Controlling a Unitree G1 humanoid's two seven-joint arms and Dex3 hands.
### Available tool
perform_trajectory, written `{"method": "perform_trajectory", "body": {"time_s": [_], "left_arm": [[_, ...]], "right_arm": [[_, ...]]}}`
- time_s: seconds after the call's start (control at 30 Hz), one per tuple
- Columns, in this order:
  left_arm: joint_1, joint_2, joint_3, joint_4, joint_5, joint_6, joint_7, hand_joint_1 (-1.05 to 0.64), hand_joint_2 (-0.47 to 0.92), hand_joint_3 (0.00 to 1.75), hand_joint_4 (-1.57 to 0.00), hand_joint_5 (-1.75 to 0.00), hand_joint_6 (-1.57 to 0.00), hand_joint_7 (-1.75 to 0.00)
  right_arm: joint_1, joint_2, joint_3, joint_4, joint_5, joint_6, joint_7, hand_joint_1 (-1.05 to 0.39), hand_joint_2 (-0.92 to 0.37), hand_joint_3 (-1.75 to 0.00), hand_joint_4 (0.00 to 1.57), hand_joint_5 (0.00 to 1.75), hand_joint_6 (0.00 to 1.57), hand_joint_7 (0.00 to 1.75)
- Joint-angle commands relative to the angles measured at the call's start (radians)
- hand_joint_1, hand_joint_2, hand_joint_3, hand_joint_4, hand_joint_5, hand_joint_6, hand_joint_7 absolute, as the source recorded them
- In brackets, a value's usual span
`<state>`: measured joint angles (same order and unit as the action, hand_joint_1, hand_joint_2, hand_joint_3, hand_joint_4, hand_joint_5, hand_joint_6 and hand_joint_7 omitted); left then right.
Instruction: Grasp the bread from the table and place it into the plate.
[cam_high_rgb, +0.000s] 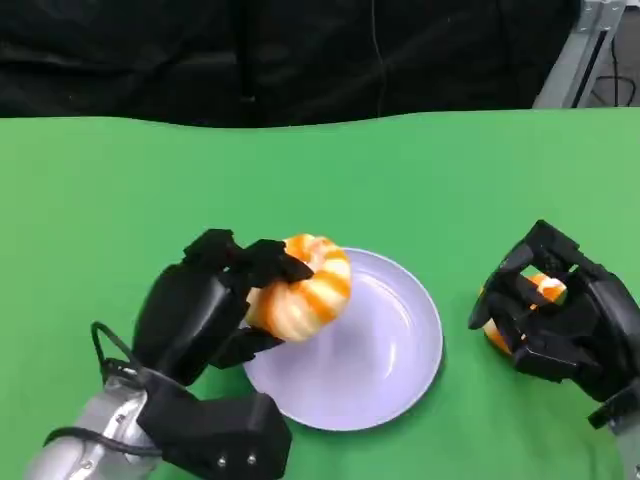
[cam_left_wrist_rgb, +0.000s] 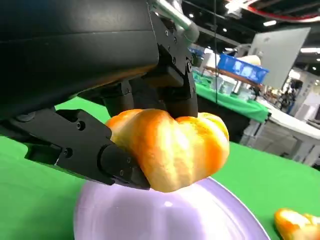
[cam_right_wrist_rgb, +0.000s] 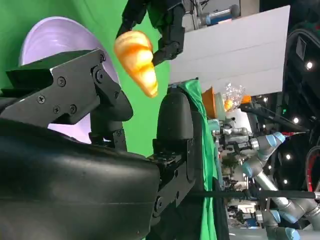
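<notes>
We note a green table (cam_high_rgb: 120, 190) with a black curtain (cam_high_rgb: 250, 55) behind it; the left wrist view shows a workshop beyond, with a blue crate (cam_left_wrist_rgb: 244, 68) on another green-covered table.

The bread (cam_high_rgb: 303, 287) is a rounded, twisted roll, glossy, striped in orange and pale cream. We find it grasped in the left hand (cam_high_rgb: 205, 305): black fingers (cam_high_rgb: 262, 262) lie over its top and another part of the hand comes from under it. In the left wrist view the bread (cam_left_wrist_rgb: 170, 147) sits clamped between the upper fingers (cam_left_wrist_rgb: 177, 97) and a lower finger (cam_left_wrist_rgb: 85, 147), raised clear of the plate (cam_left_wrist_rgb: 210, 220). It hangs above the lilac plate's (cam_high_rgb: 390, 370) rim on the side nearest that hand.

In the right wrist view we see the same bread (cam_right_wrist_rgb: 136, 61) held in the air by the left hand (cam_right_wrist_rgb: 160, 27) over the plate (cam_right_wrist_rgb: 47, 37).

A second bread (cam_high_rgb: 545, 290), orange and cream likewise, lies on the table beside the plate, under the right hand (cam_high_rgb: 560, 315). That hand's fingers arch over it; we cannot tell whether they grip it. In the left wrist view part of this second bread (cam_left_wrist_rgb: 297, 224) rests on the green.
</notes>
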<state>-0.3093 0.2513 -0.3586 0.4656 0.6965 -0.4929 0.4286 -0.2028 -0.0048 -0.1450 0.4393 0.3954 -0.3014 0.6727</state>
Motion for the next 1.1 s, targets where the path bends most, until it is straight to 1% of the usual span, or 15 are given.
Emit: {"method": "perform_trajectory", "body": {"time_s": [0.03, 0.23, 0.47, 0.67, 0.73, 0.8, 0.9, 0.93, 0.97, 1.0, 1.03, 1.07, 1.1], "left_arm": [[-0.016, 0.002, -0.017, 0.023, -0.003, -0.012, -0.025, -0.09, 0.92, 0.11, -0.48, -1.52, -0.65, -1.12], [-0.031, -0.021, -0.037, 0.084, -0.029, -0.079, -0.041, -0.08, 0.91, 0.11, -0.48, -1.54, -0.64, -1.14], [-0.057, -0.043, -0.046, 0.149, -0.059, -0.123, -0.078, -0.11, 0.92, 0.09, -0.48, -1.53, -0.63, -1.15], [-0.067, -0.052, -0.046, 0.169, -0.057, -0.126, -0.094, -0.12, 0.92, 0.08, -0.46, -1.57, -0.62, -1.19], [-0.073, -0.053, -0.046, 0.171, -0.054, -0.115, -0.107, -0.12, 0.92, 0.08, -0.43, -1.59, -0.58, -1.22], [-0.078, -0.053, -0.044, 0.177, -0.053, -0.114, -0.111, -0.11, 0.92, 0.10, -0.43, -1.57, -0.58, -1.20], [-0.081, -0.044, -0.050, 0.169, -0.031, -0.090, -0.118, -0.17, 0.92, 0.13, -0.46, -1.30, -0.64, -0.89], [-0.081, -0.042, -0.052, 0.165, -0.024, -0.083, -0.117, -0.20, 0.92, 0.12, -0.48, -1.13, -0.72, -0.60], [-0.082, -0.039, -0.054, 0.162, -0.018, -0.079, -0.114, -0.21, 0.92, 0.12, -0.50, -1.06, -0.77, -0.45], [-0.082, -0.036, -0.056, 0.160, -0.013, -0.077, -0.110, -0.23, 0.92, 0.11, -0.52, -0.88, -0.79, -0.29], [-0.081, -0.032, -0.057, 0.156, -0.006, -0.072, -0.106, -0.26, 0.92, 0.10, -0.58, -0.62, -0.81, -0.13], [-0.081, -0.029, -0.059, 0.151, 0.001, -0.065, -0.104, -0.29, 0.92, 0.08, -0.62, -0.45, -0.79, -0.07], [-0.079, -0.027, -0.059, 0.143, 0.005, -0.055, -0.106, -0.33, 0.92, 0.09, -0.64, -0.32, -0.78, -0.03]], "right_arm": [[0.001, -0.009, -0.005, -0.016, 0.007, -0.002, -0.004, 0.12, -0.66, -1.13, 0.46, 1.75, 0.37, 1.60], [0.001, -0.009, -0.006, -0.012, 0.011, -0.006, 0.005, 0.12, -0.66, -1.13, 0.45, 1.75, 0.37, 1.60], [-0.002, -0.009, -0.007, -0.008, 0.010, -0.010, 0.007, 0.11, -0.66, -1.12, 0.46, 1.75, 0.37, 1.59], [-0.001, -0.010, -0.006, -0.011, 0.008, -0.008, 0.003, 0.12, -0.66, -1.14, 0.46, 1.75, 0.37, 1.59], [-0.001, -0.010, -0.007, -0.010, 0.011, -0.006, 0.007, 0.13, -0.66, -1.14, 0.45, 1.75, 0.37, 1.59], [-0.001, -0.010, -0.006, -0.010, 0.009, -0.006, 0.006, 0.14, -0.67, -1.15, 0.45, 1.75, 0.37, 1.59], [-0.003, -0.011, -0.006, -0.005, 0.006, -0.014, 0.006, 0.13, -0.66, -1.15, 0.45, 1.75, 0.37, 1.60], [-0.004, -0.011, -0.006, -0.003, 0.005, -0.016, 0.007, 0.12, -0.65, -1.15, 0.46, 1.75, 0.37, 1.60], [-0.004, -0.010, -0.007, -0.002, 0.005, -0.017, 0.006, 0.12, -0.65, -1.15, 0.46, 1.75, 0.37, 1.60], [-0.004, -0.010, -0.007, -0.001, 0.006, -0.017, 0.007, 0.12, -0.65, -1.15, 0.46, 1.75, 0.37, 1.60], [-0.004, -0.010, -0.008, -0.001, 0.009, -0.015, 0.009, 0.12, -0.65, -1.15, 0.46, 1.75, 0.37, 1.60], [-0.006, -0.010, -0.009, 0.002, 0.011, -0.014, 0.011, 0.11, -0.65, -1.15, 0.46, 1.75, 0.37, 1.60], [-0.007, -0.010, -0.009, 0.005, 0.012, -0.014, 0.012, 0.12, -0.65, -1.15, 0.46, 1.75, 0.37, 1.60]]}}
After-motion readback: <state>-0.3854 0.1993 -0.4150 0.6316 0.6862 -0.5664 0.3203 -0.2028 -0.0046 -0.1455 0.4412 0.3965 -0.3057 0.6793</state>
